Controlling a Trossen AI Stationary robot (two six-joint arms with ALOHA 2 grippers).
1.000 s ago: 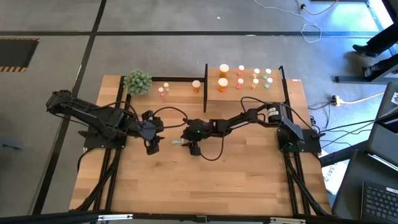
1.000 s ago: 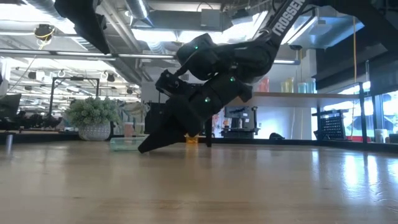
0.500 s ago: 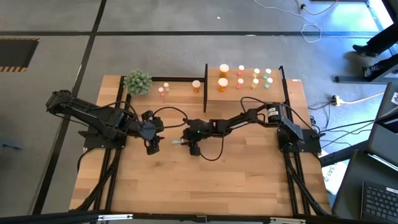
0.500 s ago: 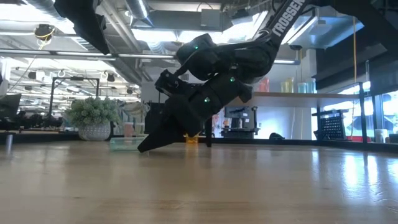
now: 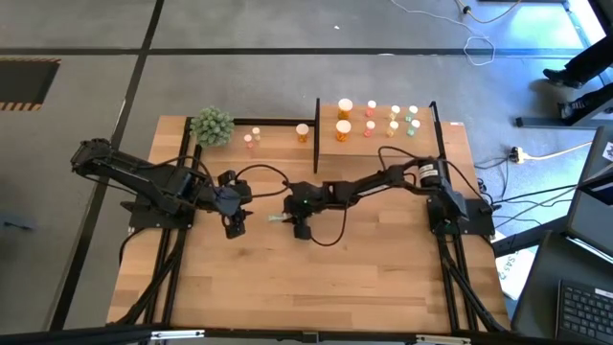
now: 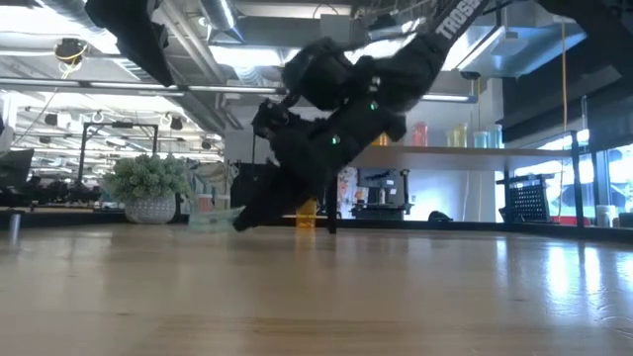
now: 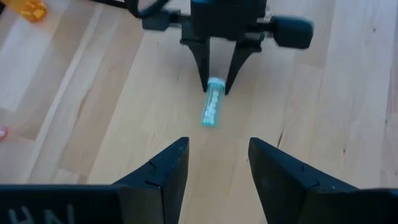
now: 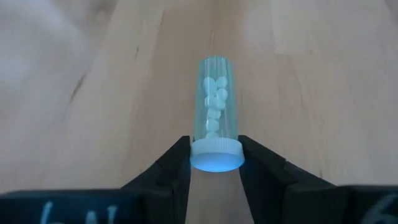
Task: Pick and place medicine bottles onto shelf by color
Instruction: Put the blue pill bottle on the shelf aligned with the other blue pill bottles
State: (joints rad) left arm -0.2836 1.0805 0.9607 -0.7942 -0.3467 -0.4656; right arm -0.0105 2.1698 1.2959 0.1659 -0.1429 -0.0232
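A green clear bottle with a pale cap and white pills inside sits between my right gripper's fingers near the table's middle. In the low view the bottle is just above the tabletop. My left gripper is open and waits a short way to the bottle's left, facing it. The shelf stands at the table's far right and carries orange, pink, yellowish and green bottles. A pink bottle and an orange one stand on the table by its far edge. My right gripper pinches the green bottle at its cap end between the two fingers. The fingers come from the table's right, slanting down, in line with the bottle's length. The bottle points toward the table's left, nearly level, lifted slightly off the wood.
A green plant ball in a pot stands at the far left corner. A black post marks the shelf's left side. Cables loop over the table behind my right arm. The near half of the tabletop is bare wood.
My right gripper has risen a little and shifted slightly toward the table's right, tipping slightly steeper. The green bottle, which lay on the table, has come up with it and now hangs just off the wood.
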